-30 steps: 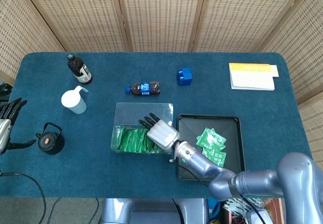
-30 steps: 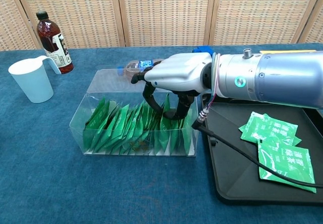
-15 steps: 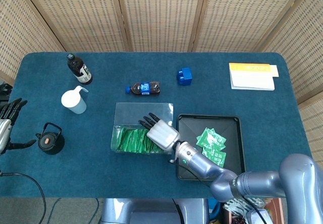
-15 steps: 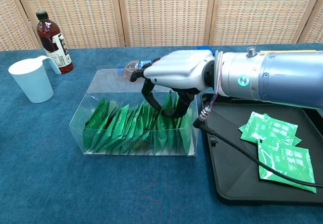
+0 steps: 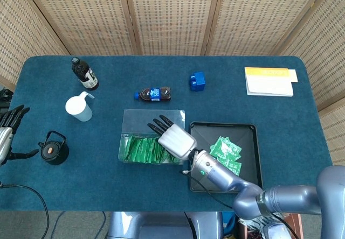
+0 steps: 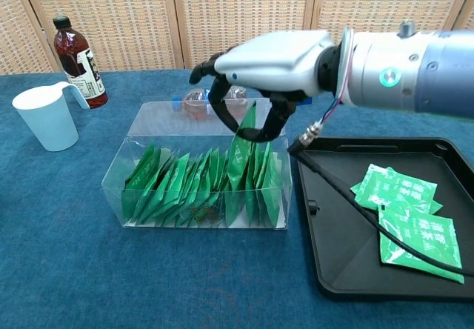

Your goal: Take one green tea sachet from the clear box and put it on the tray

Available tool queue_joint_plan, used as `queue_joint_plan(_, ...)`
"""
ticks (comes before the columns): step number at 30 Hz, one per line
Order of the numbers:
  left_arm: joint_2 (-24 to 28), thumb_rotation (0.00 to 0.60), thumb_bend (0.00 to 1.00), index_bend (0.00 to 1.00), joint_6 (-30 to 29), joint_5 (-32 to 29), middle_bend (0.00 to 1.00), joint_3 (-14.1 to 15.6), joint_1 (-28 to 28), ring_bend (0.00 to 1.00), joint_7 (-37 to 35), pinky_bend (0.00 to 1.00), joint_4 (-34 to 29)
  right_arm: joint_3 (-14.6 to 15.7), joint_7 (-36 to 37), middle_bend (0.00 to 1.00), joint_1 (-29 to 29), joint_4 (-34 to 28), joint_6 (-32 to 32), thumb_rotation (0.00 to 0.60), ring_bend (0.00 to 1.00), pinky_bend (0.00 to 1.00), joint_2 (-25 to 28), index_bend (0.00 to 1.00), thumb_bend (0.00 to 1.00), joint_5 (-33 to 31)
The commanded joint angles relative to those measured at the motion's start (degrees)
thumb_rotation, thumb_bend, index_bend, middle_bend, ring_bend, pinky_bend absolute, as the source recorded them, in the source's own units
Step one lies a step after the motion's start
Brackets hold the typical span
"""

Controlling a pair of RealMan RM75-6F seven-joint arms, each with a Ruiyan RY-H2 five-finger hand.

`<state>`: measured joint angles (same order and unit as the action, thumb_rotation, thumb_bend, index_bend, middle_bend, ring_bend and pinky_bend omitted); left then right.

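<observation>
The clear box [image 6: 148, 133] holds a row of several upright green tea sachets [image 6: 178, 188]. My right hand [image 6: 266, 66] hovers over the box's right part and pinches the top of one green sachet [image 6: 240, 155]. That sachet stands taller than the others, with its lower end still down among the row. In the head view the right hand [image 5: 173, 139] covers the right side of the box [image 5: 140, 121]. The black tray [image 6: 348, 270] lies just right of the box with a few sachets [image 6: 404, 210] in it. My left hand [image 5: 9, 128] stays at the table's far left edge, fingers spread, holding nothing.
A brown bottle [image 6: 74, 51] and a white cup [image 6: 48, 114] stand at the back left. A small bottle [image 5: 153, 94] lies behind the box, with a blue block [image 5: 198, 81] to its right. A black kettle [image 5: 53, 148] sits at the left, a yellow-white book [image 5: 268, 81] at the far right.
My right hand has risen from inside the box, drawing one pinched sachet up above the row. The left hand has not moved.
</observation>
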<state>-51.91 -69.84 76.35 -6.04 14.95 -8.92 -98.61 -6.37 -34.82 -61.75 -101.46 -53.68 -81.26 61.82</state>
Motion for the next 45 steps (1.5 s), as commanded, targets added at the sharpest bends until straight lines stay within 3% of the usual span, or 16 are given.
queue_joint_plan(1,0.0,0.6,0.12,0.0,0.0,0.1,0.0,0.0,0.0,0.0,-0.2,0.0,0.0,-0.6,-0.7,0.15,0.6,-2.1,-1.2,0.6,0.0,0.11,1.9,0.69,0.6,0.4)
queue_joint_plan(10,0.3,0.6,0.12,0.0,-0.5,0.7,0.0,0.1,-0.2,0.0,-0.7,0.0,-0.2,-1.0,-2.1,0.15,4.2,-11.1,-5.7,0.6,0.0,0.11,11.5,0.69,0.6,2.3)
queue_joint_plan(17,0.5,0.6,0.12,0.0,-1.3,1.7,0.0,0.4,-0.6,0.0,-0.8,0.0,-0.6,2.2,0.5,0.15,10.2,-15.4,-9.1,0.6,0.0,0.11,20.0,0.69,0.6,6.8)
queue_joint_plan(24,0.7,0.6,0.12,0.0,-2.0,2.5,0.0,0.5,-0.9,0.0,-1.3,0.0,-0.8,6.9,6.4,0.15,16.1,-13.3,-10.0,0.6,0.0,0.11,22.7,0.69,0.6,12.5)
queue_joint_plan(31,0.8,0.6,0.12,0.0,-2.6,3.0,0.0,0.7,-1.2,0.0,-1.5,0.0,-1.0,10.1,14.4,0.14,21.5,-6.9,-11.4,0.6,0.0,0.11,20.5,0.69,0.6,17.6)
queue_joint_plan(33,0.8,0.6,0.12,0.0,-2.8,3.2,0.0,0.8,-1.3,0.0,-1.3,0.0,-1.1,10.5,17.2,0.12,23.0,-4.1,-12.4,0.6,0.0,0.11,19.2,0.56,0.57,19.1)
queue_joint_plan(35,0.8,0.6,0.12,0.0,-2.9,3.2,0.0,0.9,-1.3,0.0,-1.0,0.0,-1.3,10.6,18.8,0.05,24.0,-2.1,-13.4,0.6,0.0,0.11,18.6,0.25,0.4,20.4)
queue_joint_plan(37,0.7,0.6,0.12,0.0,-3.0,3.2,0.0,0.9,-1.4,0.0,-0.7,0.0,-1.3,10.3,19.2,0.01,24.9,-1.1,-14.6,0.6,0.0,0.07,18.3,0.06,0.24,20.9)
queue_joint_plan(41,0.6,0.6,0.12,0.0,-3.2,3.3,0.0,1.0,-1.5,0.0,0.0,0.0,-1.4,9.9,17.2,0.0,27.2,-3.1,-16.8,0.6,0.0,0.0,20.3,0.0,0.08,19.2)
queue_joint_plan(45,0.5,0.6,0.12,0.0,-3.5,3.5,0.0,1.1,-1.6,0.0,0.6,0.0,-1.6,9.8,16.2,0.0,30.4,-6.8,-21.4,0.6,0.0,0.0,23.1,0.0,0.05,20.1)
